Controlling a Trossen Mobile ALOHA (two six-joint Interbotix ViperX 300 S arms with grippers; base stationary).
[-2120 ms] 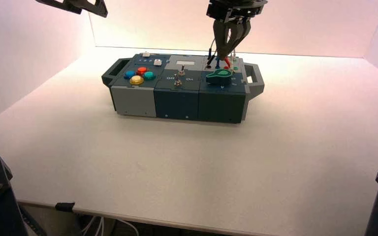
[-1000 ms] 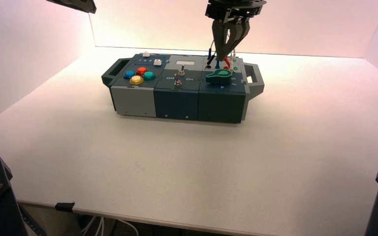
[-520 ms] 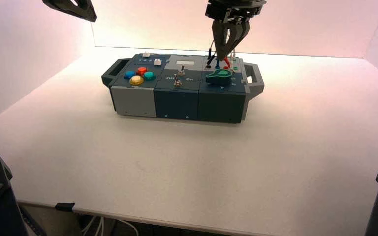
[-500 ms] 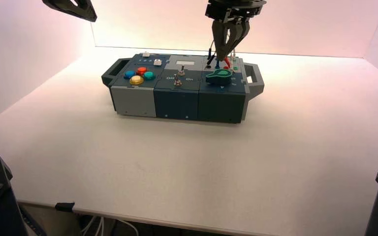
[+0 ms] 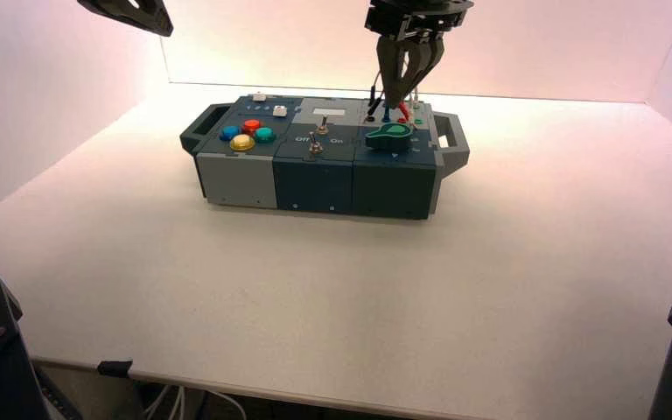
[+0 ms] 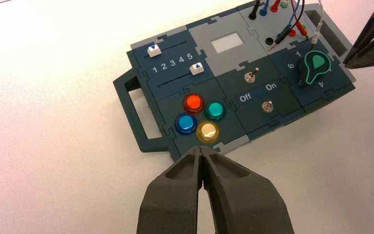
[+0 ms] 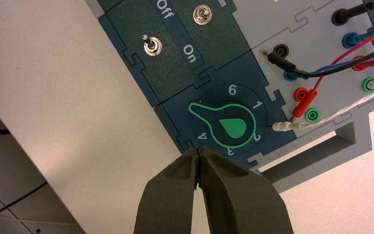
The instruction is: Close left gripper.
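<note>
My left gripper [image 5: 151,17] hangs high at the far left, left of the box [image 5: 315,179], with only part of its black plates showing in the high view. In the left wrist view its fingers [image 6: 202,151] are shut on nothing, tips touching, above the table in front of the yellow button [image 6: 207,132]. My right gripper [image 5: 399,98] hangs over the box's right end, above the wire sockets and behind the green knob [image 5: 391,136]. In the right wrist view it [image 7: 198,151] is shut and empty, beside the knob [image 7: 226,126].
The box bears red [image 6: 193,103], green [image 6: 215,110] and blue [image 6: 185,124] buttons, two sliders [image 6: 196,68], two toggle switches [image 6: 250,77] by Off and On, and plugged wires [image 6: 292,24]. White walls stand behind and at both sides.
Since 2.1 s ago my left gripper has closed. Over the last half second nothing visibly moves. The right arm holds its place.
</note>
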